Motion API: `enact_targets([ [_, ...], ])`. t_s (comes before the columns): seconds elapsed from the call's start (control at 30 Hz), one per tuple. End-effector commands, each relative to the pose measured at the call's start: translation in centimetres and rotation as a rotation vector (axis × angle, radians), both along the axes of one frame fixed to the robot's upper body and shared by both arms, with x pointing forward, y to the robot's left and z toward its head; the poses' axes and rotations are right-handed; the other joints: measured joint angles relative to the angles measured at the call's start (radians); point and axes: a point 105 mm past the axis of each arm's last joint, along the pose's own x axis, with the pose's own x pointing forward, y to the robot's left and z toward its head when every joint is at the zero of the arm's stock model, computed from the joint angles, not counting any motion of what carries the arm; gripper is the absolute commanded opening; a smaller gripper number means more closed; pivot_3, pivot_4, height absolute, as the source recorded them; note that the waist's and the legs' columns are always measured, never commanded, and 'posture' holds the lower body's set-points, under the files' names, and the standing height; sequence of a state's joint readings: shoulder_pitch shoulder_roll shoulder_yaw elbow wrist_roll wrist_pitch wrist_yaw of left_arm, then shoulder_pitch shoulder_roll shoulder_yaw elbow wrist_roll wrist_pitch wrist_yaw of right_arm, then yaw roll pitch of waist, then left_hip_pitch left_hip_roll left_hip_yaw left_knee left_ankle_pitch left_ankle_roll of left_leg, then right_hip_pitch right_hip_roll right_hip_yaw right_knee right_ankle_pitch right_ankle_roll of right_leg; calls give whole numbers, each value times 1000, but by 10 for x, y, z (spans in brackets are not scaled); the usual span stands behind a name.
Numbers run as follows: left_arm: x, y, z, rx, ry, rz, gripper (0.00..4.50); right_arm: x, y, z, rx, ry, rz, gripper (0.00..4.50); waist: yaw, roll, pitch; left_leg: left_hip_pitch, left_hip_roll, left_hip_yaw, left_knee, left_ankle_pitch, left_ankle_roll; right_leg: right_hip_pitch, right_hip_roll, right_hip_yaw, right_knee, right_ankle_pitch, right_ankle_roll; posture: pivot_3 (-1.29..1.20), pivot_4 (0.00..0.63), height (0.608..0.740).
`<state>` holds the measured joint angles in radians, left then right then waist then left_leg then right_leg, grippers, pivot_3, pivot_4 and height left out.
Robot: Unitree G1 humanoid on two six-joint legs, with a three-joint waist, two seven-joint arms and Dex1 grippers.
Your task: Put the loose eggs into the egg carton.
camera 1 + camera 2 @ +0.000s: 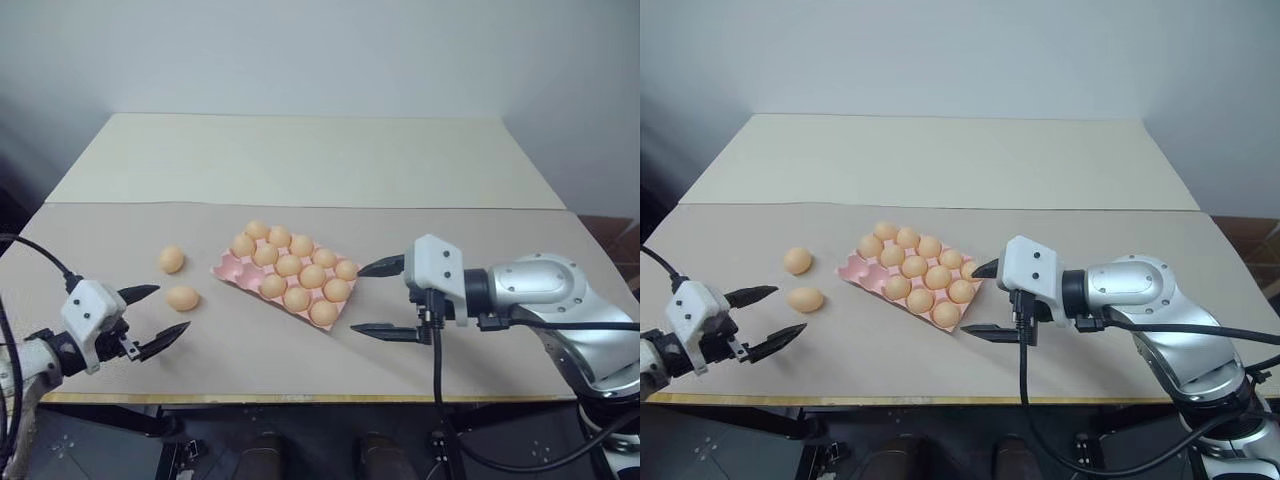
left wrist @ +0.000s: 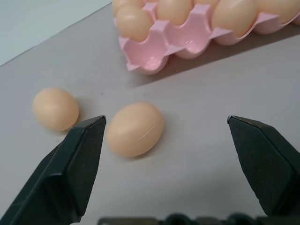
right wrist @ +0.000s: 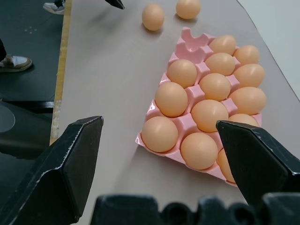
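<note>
Beige table (image 1: 300, 160) under everything. Pink egg carton (image 1: 228, 266) lying flat between the two pincers, nearly full, two cups on the left pincer's side empty. Right gripper (image 1: 375, 298) just beside the carton's near right corner, fingers spread wide, clamped on nothing. Left gripper (image 1: 156, 317) low at the table's near left edge, fingers likewise wide apart and empty. Two loose eggs (image 1: 182, 298) just ahead of the left fingertips, the second egg (image 1: 171, 260) slightly beyond, both short of the carton.
</note>
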<state>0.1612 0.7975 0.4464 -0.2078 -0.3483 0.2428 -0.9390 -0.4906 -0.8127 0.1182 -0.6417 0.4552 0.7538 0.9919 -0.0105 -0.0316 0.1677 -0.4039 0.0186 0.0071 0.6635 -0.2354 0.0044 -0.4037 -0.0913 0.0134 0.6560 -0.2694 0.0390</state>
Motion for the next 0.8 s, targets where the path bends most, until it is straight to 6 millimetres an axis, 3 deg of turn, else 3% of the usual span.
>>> enact_targets([
  [0.03, 9, 3, 2, -19, -19, 40, 4500, -10, 1, 6, -7, -24, 28, 4471, -1, 0, 0, 0, 0, 0, 0, 0, 0, 0, 0, 0, 0, 0, 0, 0, 150, 740],
  [0.3, 36, -4, -8, -53, -4, 45, 4500, -12, -1, 5, -23, -27, 2, 4471, 0, 0, 0, 0, 0, 0, 0, 0, 0, 0, 0, 0, 1, 0, 0, 0, 150, 740],
  [0.57, 48, -8, -35, -3, 73, 42, 4500, -14, -1, 2, -21, -27, -31, 4471, -2, 0, 0, 0, 0, 0, 0, 0, 0, -1, 1, 0, 1, 0, 0, 0, 150, 740],
  [0.67, 47, -8, -37, -2, 82, 37, 3959, -14, -2, 2, -20, -28, -45, 4500, -2, 0, 0, 0, 0, 0, 0, 0, 0, 0, 0, 0, 1, 0, 0, 0, 150, 740],
  [0.8, 45, -6, -38, 13, 87, 37, 2644, -13, -2, 0, -22, -29, -58, 4500, -2, 0, 0, 0, 0, 0, 0, 0, 0, 0, 0, 0, 1, 0, 0, 0, 150, 740],
])
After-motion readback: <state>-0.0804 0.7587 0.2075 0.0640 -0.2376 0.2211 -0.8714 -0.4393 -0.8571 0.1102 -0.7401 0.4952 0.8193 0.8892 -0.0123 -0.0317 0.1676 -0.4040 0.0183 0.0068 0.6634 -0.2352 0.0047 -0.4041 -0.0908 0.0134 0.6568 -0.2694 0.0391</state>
